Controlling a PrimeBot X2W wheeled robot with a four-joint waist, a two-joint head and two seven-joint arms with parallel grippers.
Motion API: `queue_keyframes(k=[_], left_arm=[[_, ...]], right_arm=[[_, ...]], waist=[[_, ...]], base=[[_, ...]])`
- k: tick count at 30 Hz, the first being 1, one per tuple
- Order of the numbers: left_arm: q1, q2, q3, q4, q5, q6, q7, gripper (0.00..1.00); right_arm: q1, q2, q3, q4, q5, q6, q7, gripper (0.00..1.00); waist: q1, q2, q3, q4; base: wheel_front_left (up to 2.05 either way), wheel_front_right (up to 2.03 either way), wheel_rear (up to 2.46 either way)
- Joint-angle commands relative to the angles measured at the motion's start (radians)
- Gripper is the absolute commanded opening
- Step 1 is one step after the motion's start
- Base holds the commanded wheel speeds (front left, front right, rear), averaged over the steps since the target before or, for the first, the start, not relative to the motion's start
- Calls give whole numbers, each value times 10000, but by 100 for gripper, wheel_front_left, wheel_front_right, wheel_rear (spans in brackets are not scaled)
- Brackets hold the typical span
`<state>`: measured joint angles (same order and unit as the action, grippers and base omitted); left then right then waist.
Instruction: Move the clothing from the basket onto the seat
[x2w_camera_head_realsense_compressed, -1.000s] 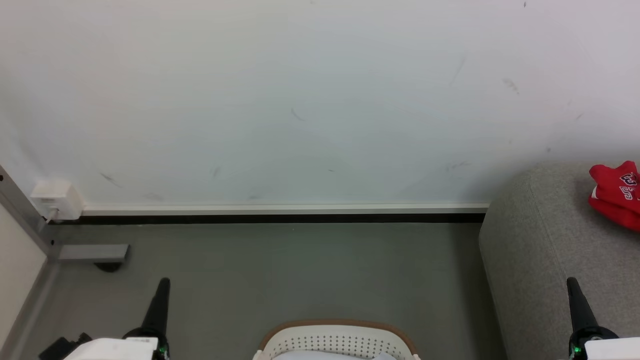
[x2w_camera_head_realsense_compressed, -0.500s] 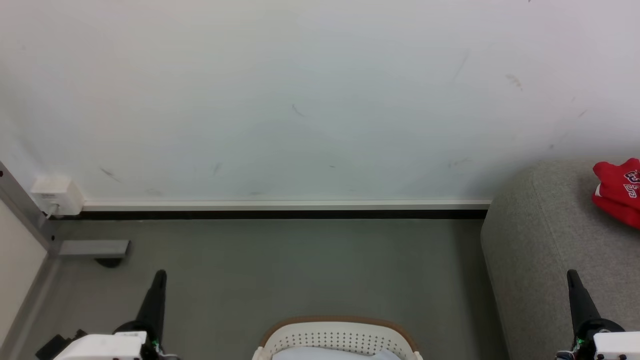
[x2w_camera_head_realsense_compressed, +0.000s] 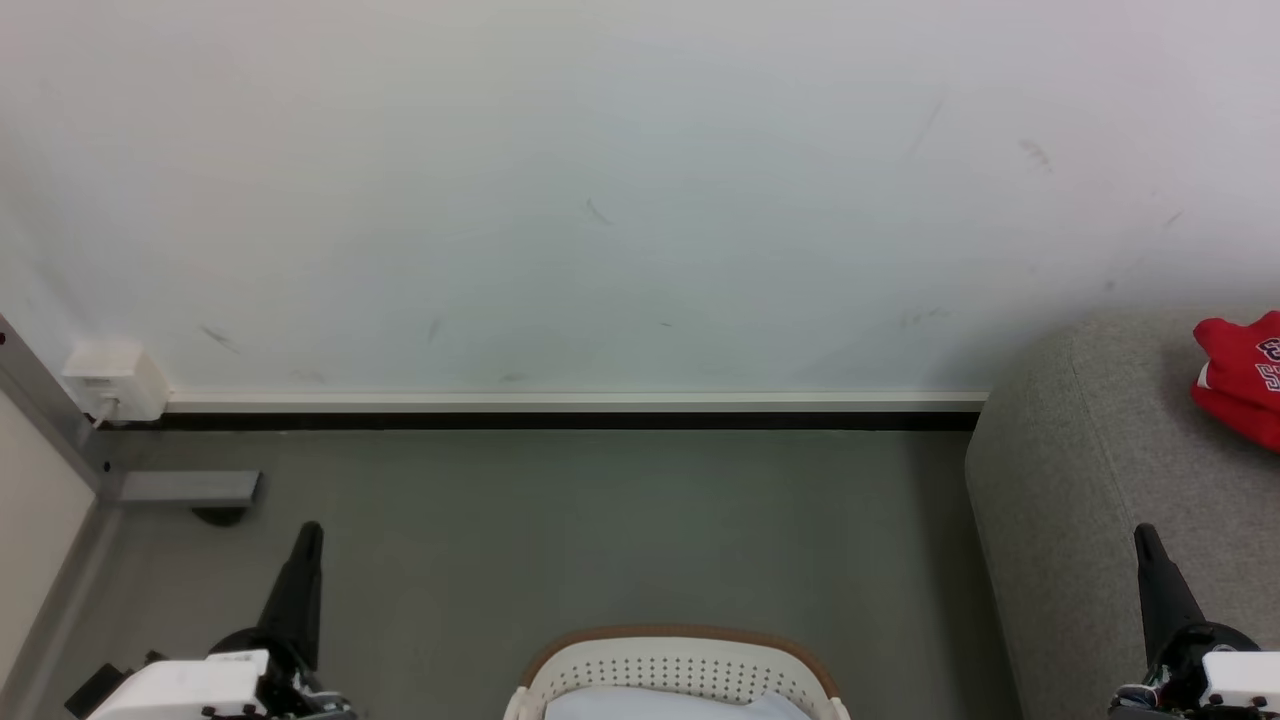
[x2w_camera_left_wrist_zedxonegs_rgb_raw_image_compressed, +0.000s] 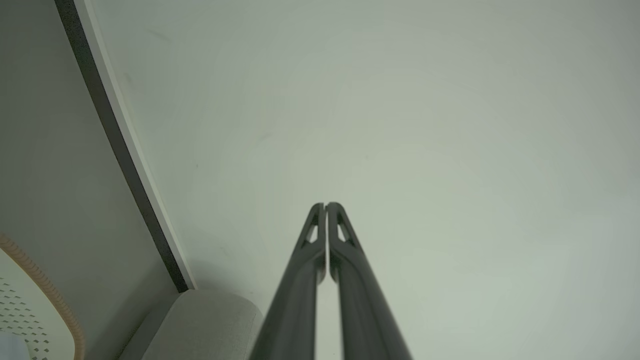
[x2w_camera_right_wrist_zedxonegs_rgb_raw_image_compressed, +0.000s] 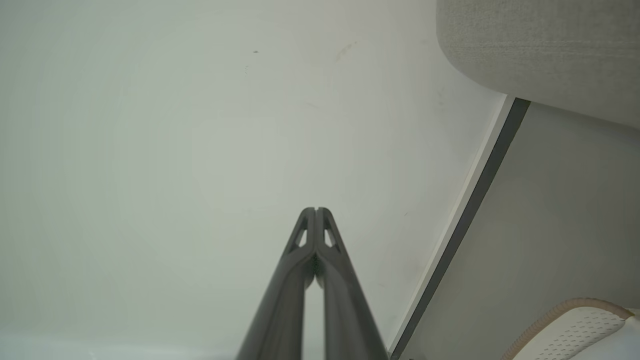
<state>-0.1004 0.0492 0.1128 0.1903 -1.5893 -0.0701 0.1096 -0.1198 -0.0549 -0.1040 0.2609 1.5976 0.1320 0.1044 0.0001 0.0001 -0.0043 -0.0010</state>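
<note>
1. From my head I see the red clothing (x2w_camera_head_realsense_compressed: 1240, 375) lying on the seat (x2w_camera_head_realsense_compressed: 1080, 480) at far right. The basket (x2w_camera_head_realsense_compressed: 680, 668) stands low centre, with a pale sheet (x2w_camera_head_realsense_compressed: 660, 706) inside.
2. My left wrist adds the close detail: my left gripper (x2w_camera_left_wrist_zedxonegs_rgb_raw_image_compressed: 326, 206) is clenched, tips touching, empty.
3. My right wrist shows my right gripper (x2w_camera_right_wrist_zedxonegs_rgb_raw_image_compressed: 316, 210) likewise pinched together, holding nothing.

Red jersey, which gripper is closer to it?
Right. The right gripper sits near the red jersey, by the sofa; the left gripper is far off, past the basket.
</note>
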Motion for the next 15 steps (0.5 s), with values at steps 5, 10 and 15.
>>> queue_keyframes(k=[5,10,15], left_arm=[[-108,18,67,-60,-289,-66,82,0],[-107,18,67,-58,-289,-66,82,0],[-107,18,67,-58,-289,-66,82,0]], right_arm=[[-136,-76,-31,-42,237,-23,66,0],[-132,-82,-15,-42,252,-23,53,0],[-131,-89,-1,-41,263,-24,39,0]], waist=[[-1,-1,23,7],[-1,-1,23,7],[-1,-1,23,7]], base=[[0,0,0],[0,0,0],[0,0,0]])
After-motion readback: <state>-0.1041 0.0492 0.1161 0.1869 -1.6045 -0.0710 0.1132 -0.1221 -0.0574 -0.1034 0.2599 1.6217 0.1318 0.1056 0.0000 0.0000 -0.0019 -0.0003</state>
